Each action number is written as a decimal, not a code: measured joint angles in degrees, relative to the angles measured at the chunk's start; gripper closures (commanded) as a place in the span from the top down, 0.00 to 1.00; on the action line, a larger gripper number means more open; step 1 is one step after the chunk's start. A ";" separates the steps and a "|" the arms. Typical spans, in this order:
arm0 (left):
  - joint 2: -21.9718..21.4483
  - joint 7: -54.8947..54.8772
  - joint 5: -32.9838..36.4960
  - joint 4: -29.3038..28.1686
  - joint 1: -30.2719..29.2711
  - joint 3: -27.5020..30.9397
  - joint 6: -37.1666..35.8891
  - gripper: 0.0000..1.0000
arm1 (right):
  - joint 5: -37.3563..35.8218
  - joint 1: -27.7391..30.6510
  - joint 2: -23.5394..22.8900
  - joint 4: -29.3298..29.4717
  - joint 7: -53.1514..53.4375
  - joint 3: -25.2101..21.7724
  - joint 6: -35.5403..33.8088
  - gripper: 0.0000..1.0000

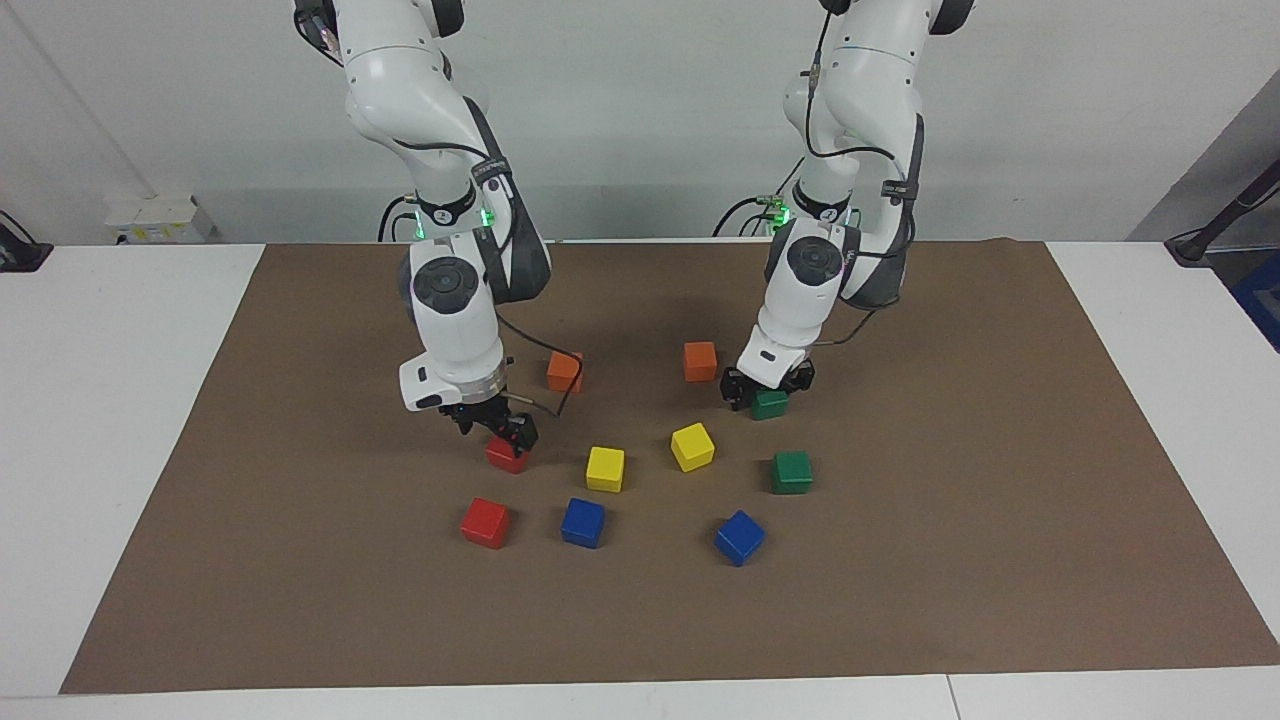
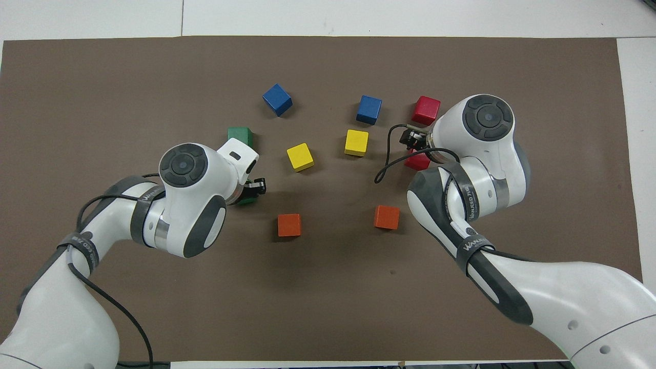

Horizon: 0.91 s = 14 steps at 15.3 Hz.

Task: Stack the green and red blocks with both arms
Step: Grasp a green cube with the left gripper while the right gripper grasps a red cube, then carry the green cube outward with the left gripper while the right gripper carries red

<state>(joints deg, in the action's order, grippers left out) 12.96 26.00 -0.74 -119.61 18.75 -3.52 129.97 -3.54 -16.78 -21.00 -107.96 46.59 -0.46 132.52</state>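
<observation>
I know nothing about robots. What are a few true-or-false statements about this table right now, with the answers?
1. The left gripper is closed on a green block. True.
2. The right gripper is down at a blue block. False: it is at a red block, and it is open.
3. No block sits on top of another. True.
4. The two orange cubes lie farthest from the robots. False: the orange blocks are the ones nearest to the robots.
</observation>
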 measured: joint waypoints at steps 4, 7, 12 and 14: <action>-2.63 -21.87 0.53 1.20 -12.17 0.64 -4.06 0.00 | -0.07 -0.87 -0.79 0.02 1.34 -0.01 1.59 0.99; -2.67 -41.93 1.78 1.19 -21.06 0.77 -3.04 0.00 | -0.09 -0.86 -0.99 -0.01 1.34 -0.18 1.60 0.54; -1.61 -50.63 1.86 0.65 -24.71 0.25 -0.06 0.00 | -0.12 -0.86 -1.31 0.00 1.54 -0.21 1.63 0.00; -0.67 -49.92 1.86 -0.12 -24.62 -0.12 1.50 0.00 | -0.12 -0.86 -1.31 0.00 1.54 -0.21 1.62 0.00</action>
<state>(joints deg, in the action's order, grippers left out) 12.29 -23.92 1.13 -119.73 -5.87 -3.64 131.47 -3.67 -17.64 -22.31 -107.96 48.13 -0.66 134.14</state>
